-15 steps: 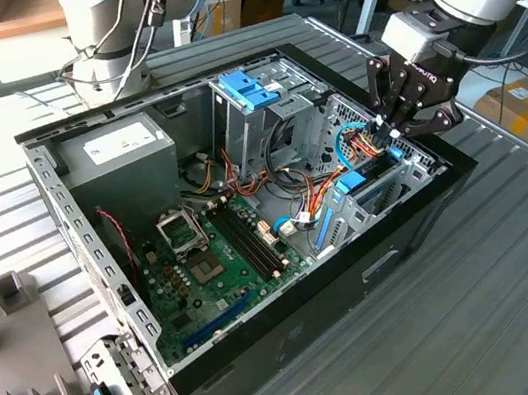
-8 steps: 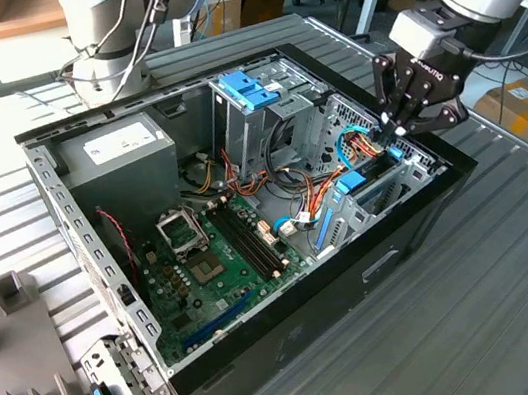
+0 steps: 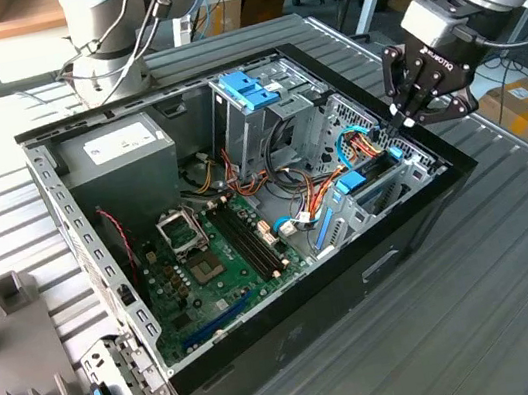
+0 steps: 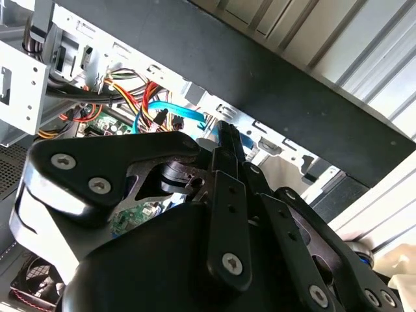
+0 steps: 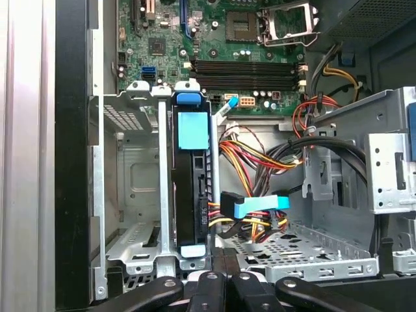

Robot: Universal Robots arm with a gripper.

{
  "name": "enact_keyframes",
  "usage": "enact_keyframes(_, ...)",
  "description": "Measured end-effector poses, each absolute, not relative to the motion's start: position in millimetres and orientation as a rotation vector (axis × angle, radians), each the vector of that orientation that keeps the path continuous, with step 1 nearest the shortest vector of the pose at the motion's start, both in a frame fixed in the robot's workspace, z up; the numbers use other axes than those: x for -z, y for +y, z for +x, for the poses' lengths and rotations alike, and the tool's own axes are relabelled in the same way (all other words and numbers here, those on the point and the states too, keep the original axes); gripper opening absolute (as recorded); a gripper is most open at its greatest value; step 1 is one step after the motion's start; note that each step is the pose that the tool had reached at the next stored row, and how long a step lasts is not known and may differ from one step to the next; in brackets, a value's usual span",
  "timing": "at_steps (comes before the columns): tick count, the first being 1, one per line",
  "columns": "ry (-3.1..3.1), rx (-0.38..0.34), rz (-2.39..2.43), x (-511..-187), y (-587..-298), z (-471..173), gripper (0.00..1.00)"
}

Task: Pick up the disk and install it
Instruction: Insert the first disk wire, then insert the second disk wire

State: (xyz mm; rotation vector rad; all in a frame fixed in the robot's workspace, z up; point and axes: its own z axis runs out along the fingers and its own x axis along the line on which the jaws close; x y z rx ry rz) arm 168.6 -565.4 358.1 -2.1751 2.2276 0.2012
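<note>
The disk (image 5: 193,188) stands on edge in a slot of the grey metal drive cage (image 5: 133,169) inside the open computer case. Its dark body is framed by grey metal rails, and a light-blue tab (image 5: 193,130) caps its far end. In the exterior view the disk (image 3: 354,182) lies in the cage by the case's right wall. My gripper (image 3: 401,121) hangs just above the disk's near end at that wall. In the first wrist view the gripper (image 5: 223,260) is shut, its tips right beside the disk's near end. The second wrist view shows the fingers (image 4: 227,146) pressed together.
A blue-ended cable (image 5: 260,203) and bundled red, yellow and black wires (image 5: 260,159) run beside the cage. The motherboard (image 3: 203,258), the power supply (image 3: 119,151) and a blue-handled cage (image 3: 248,89) are inside the case. A second arm's base (image 3: 114,30) stands behind it. Grey fixtures (image 3: 13,331) lie at the exterior view's left.
</note>
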Motion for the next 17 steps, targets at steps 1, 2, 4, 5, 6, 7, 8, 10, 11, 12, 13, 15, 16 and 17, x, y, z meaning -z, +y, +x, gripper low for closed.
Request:
enact_keyframes(1, 2.228, -0.201, -2.175, -358.6, -565.4, 168.7, 0.11)
enact_keyframes(2, 2.228, -0.201, -2.175, -358.6, -565.4, 168.8, 0.11)
enact_keyframes(4, 2.228, -0.201, -2.175, -358.7, -565.3, 169.0, 0.11)
enact_keyframes(5, 2.228, -0.201, -2.175, -358.7, -565.3, 169.0, 0.11)
enact_keyframes(6, 2.228, -0.201, -2.175, -358.7, -565.3, 169.0, 0.11)
enact_keyframes(7, 2.228, -0.201, -2.175, -358.7, -565.3, 169.1, 0.11)
enact_keyframes(8, 2.228, -0.201, -2.175, -358.7, -565.3, 169.1, 0.11)
enact_keyframes(10, 2.228, -0.201, -2.175, -358.7, -565.3, 169.1, 0.11)
enact_keyframes(11, 2.228, -0.201, -2.175, -358.7, -565.3, 169.2, 0.11)
enact_keyframes(12, 2.228, -0.201, -2.175, -358.7, -565.3, 169.2, 0.11)
enact_keyframes(13, 2.228, -0.201, -2.175, -358.7, -565.3, 169.2, 0.11)
enact_keyframes(15, 2.228, -0.201, -2.175, -359.0, -565.4, 168.5, 0.11)
enact_keyframes(16, 2.228, -0.201, -2.175, -359.3, -565.4, 167.4, 0.11)
enact_keyframes(17, 2.227, -0.201, -2.175, -359.7, -565.3, 166.9, 0.11)
